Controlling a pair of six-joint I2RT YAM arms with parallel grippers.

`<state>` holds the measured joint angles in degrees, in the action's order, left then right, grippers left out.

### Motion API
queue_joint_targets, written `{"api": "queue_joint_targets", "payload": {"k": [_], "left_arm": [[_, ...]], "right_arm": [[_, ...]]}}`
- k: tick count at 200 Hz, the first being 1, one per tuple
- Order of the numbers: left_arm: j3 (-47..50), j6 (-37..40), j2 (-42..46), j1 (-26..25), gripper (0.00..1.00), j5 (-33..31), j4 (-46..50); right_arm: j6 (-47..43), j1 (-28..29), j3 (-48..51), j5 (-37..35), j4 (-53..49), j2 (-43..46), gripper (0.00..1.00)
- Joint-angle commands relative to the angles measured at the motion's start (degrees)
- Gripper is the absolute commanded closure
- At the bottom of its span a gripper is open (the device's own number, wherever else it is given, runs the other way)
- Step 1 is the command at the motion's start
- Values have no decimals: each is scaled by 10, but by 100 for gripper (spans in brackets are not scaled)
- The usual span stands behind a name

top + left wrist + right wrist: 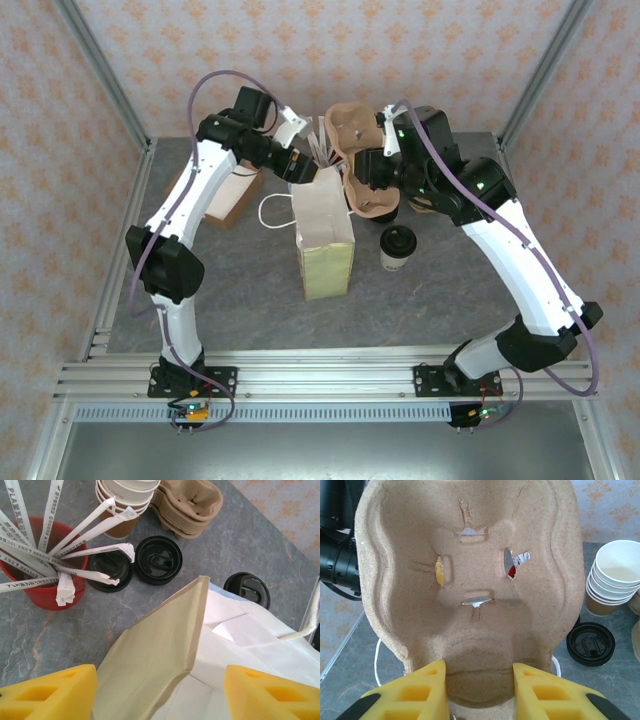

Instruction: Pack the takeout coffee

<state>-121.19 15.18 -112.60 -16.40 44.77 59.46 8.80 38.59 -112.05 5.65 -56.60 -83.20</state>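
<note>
The right gripper (479, 680) held the pulp cup carrier (470, 580) clamped aloft at the upper middle, the left gripper (160, 680) hung open-jawed over the mouth of the paper bag (322, 235), seemingly to steady it for loading, while the takeout coffee (398, 247) stood on the table (220, 300) just right of it.

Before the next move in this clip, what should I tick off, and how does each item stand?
1. Paper bag upright, mouth open: ok.
2. Left end effector gripping the bag: not ok, jaws open.
3. Right end effector clamped on cup carrier: ok.
4. Carrier lined up over bag mouth: cannot tell.
5. Coffee cup lidded, upright beside bag: ok.
</note>
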Motion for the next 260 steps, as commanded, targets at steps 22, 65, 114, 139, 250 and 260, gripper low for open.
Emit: {"api": "queue_joint_targets", "payload": {"k": [22,65,114,139,250,260], "left_arm": [[-34,13,-30,-4,35,-21,31],[-35,-6,-27,-4,49,-2,19],[-33,-16,-21,-4,57,1,11],[-24,-30,-13,-4,63,1,5],[141,-225,103,-37,77,-75,-92],[160,-244,112,-37,78,-81,-103]], "right_arm": [[-8,-3,5,10,3,-7,68],[-7,-3,4,14,3,-11,68],[-6,-3,6,29,5,-15,69],[0,-3,9,44,9,-16,69],[53,11,39,131,64,-26,70],[57,12,47,134,74,-25,70]]}}
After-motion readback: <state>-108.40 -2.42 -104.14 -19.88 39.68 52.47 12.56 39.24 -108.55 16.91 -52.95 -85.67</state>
